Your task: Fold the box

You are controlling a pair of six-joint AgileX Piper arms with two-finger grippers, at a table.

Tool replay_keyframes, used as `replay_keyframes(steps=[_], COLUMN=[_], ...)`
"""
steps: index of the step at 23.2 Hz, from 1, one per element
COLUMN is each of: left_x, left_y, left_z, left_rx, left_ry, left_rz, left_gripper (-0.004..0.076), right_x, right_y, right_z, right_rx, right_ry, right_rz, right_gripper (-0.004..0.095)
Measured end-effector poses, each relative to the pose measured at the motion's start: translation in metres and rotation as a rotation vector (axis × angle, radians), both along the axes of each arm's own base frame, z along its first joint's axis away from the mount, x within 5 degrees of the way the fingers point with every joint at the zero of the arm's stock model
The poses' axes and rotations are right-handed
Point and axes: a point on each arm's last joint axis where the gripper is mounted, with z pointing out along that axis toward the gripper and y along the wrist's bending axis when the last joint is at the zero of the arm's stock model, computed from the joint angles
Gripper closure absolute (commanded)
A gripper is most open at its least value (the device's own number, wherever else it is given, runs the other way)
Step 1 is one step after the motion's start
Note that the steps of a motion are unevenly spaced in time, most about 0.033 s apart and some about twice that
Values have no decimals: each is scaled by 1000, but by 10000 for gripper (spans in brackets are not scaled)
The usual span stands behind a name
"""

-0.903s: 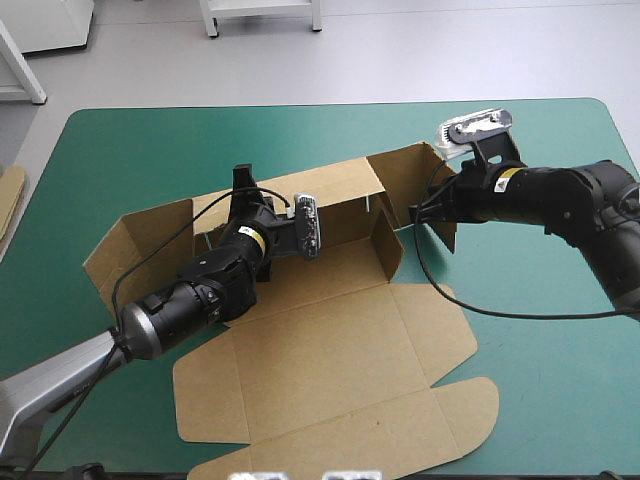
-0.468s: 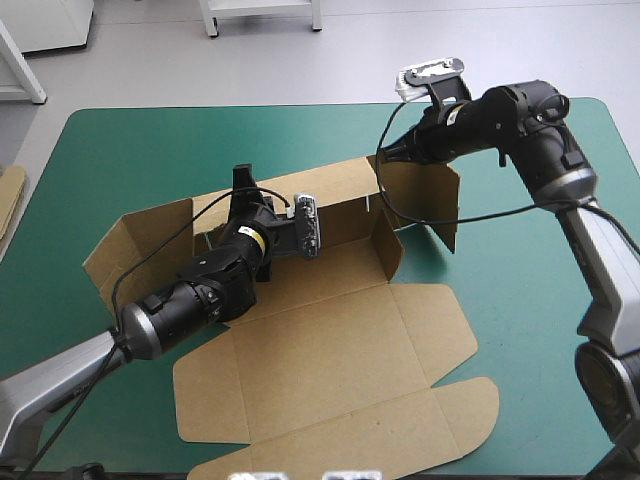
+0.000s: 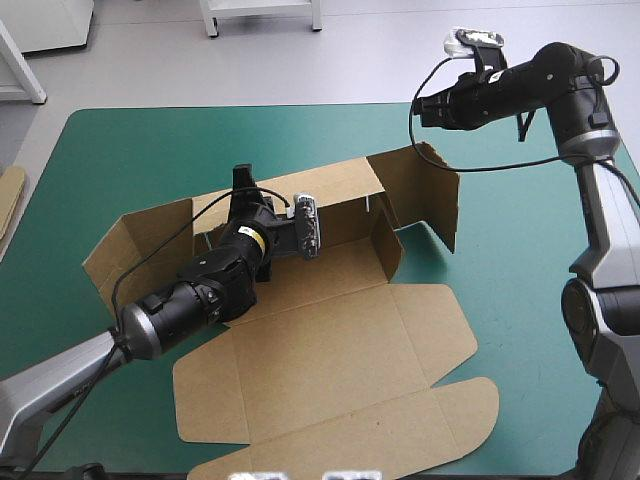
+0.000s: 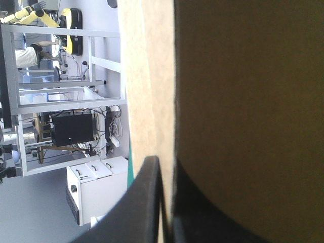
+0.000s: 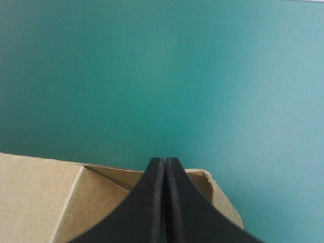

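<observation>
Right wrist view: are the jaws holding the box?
No, the right gripper has jaws shut together, no board of the box between them.

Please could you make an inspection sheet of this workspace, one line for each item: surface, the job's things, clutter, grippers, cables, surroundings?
Surface: teal-green cover, its middle taken up by the box.
Job's things: box, brown, partly formed; back wall and end flaps upright, lid flat toward the near edge.
Clutter: edge of more brown board at the table's left edge.
Grippers: left gripper shut on the back wall; right gripper shut, empty, in the air beyond the box's far right corner.
Cables: the robot's own, and loose ones on the shelving behind.
Surroundings: grey floor, shelving and white cabinets.
</observation>
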Motion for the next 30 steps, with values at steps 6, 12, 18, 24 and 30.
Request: replay_keyframes(steps=[6,12,18,24,30], left_x=[0,0,0,0,0], left_y=[0,0,0,0,0], left_z=[0,0,0,0,0], left_rx=[0,0,3,14,13], left_ry=[0,0,-1,0,2], left_rz=[0,-1,-3,-10,-9], left_gripper=[732,732,732,732,733], right_x=[12,17,29,28,29], right_y=[7,7,16,15,14], right_z=[-20,-18,-40,-46,-48], right_rx=[42,48,42,-10,-15], right_ry=[62,35,84,123,137], right_rz=[47,42,57,43,23], right_gripper=[908,908,908,908,908])
